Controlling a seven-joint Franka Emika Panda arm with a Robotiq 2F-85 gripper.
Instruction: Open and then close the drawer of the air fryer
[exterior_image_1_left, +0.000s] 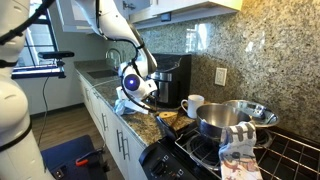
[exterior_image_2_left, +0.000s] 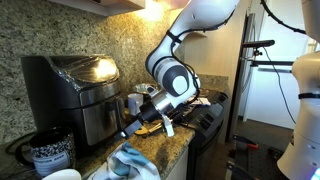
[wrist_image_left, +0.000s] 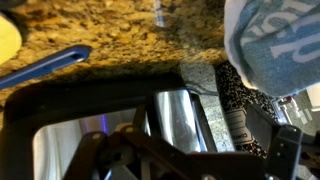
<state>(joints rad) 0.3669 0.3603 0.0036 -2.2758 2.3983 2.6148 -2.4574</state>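
The air fryer (exterior_image_2_left: 70, 85) is a boxy black appliance with a shiny top, standing on the granite counter against the backsplash. It also shows behind the arm in an exterior view (exterior_image_1_left: 172, 78). Its silver drawer (exterior_image_2_left: 95, 120) forms the lower front and looks pushed in or nearly so. My gripper (exterior_image_2_left: 133, 108) is right at the drawer's front. In the wrist view the jaws (wrist_image_left: 185, 150) look spread, with the drawer's shiny silver handle (wrist_image_left: 180, 120) between them. Contact with the handle is unclear.
A speckled mug (exterior_image_2_left: 45, 150) and a blue-white cloth (exterior_image_2_left: 130, 160) lie in front of the air fryer. A white mug (exterior_image_1_left: 192, 104) and a steel pot (exterior_image_1_left: 225, 120) on the stove stand beside it. A yellow item (exterior_image_2_left: 150, 125) lies under the wrist.
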